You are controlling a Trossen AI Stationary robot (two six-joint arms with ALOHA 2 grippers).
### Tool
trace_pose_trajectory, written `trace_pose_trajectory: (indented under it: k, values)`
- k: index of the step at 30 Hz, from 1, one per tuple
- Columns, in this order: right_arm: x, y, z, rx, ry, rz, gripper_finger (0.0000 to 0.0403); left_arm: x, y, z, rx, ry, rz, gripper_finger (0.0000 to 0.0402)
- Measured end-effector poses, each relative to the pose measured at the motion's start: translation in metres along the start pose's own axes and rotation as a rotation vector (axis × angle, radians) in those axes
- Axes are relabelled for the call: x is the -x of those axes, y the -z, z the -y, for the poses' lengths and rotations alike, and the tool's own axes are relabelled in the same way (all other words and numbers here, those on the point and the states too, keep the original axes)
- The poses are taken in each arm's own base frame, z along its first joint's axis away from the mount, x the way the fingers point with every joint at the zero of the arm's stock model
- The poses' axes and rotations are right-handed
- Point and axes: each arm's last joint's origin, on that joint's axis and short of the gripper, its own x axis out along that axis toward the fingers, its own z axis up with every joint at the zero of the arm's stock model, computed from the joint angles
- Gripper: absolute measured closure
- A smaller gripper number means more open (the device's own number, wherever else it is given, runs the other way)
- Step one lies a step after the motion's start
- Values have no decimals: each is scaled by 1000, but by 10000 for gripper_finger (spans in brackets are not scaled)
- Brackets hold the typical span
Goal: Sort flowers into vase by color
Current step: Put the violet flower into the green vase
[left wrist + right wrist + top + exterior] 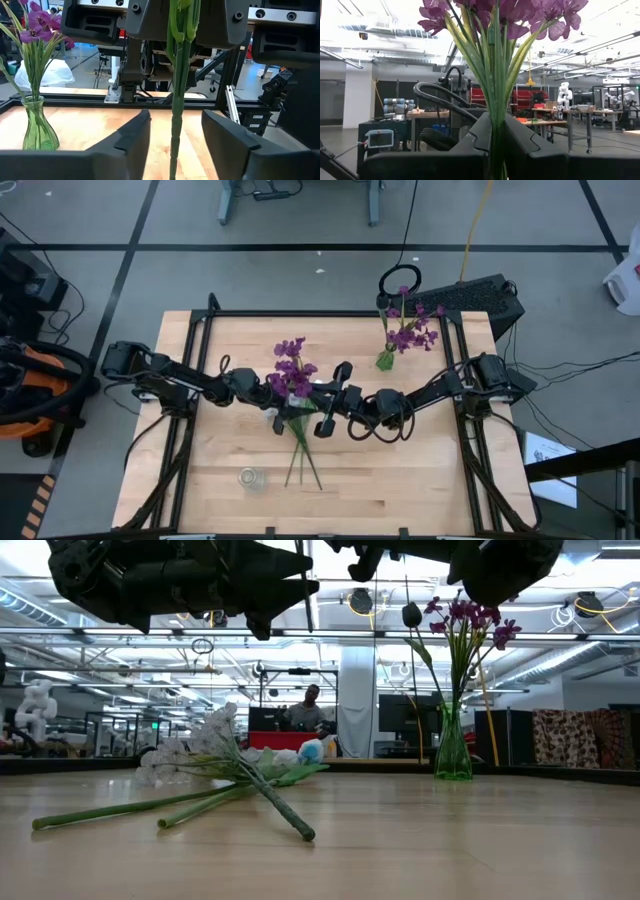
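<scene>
**Purple flower held in the air between two arms**

Both dark arms reach to the middle of the pale wooden bench [400, 480]. The right tool [496, 137] is closed tight on the green stem of a purple flower [292, 365]. It holds the flower up above the bench, with the purple petals spread wide above its fingers [470, 145] in the right wrist view.

The left tool [172, 135] is just beside the right one, near the middle of the bench. Its two dark fingers [131, 137] stand apart, one on each side of the thin green stem [179, 75]. They do not touch the stem in the left wrist view, so this tool is open around it.

Under the two tools, more flowers lie flat on the bench. They are a loose bunch of white flowers on long green stems [200, 765], and the stems cross each other. In the low view a small pale blue blossom [311, 751] shows behind them.

A green glass vase [385, 360] stands upright near the far right corner of the bench. It has purple flowers [465, 615] in it already. A small clear glass vase [248, 477] stands near the front edge of the bench, close to the ends of the lying stems. It looks empty.

A person [308, 710] is in the room far behind the bench.
</scene>
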Motion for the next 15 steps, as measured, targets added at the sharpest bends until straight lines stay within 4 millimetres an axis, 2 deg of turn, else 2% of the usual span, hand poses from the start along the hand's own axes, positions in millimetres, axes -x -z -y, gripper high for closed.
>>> trace_pose_trajectory:
  k: [12,15]
  values:
    - [0,0,0,-1,3,-1,383,0,0,0,-2,5,-2,362]
    - [0,1,0,-2,4,-9,382,1,1,-3,0,4,-13,386]
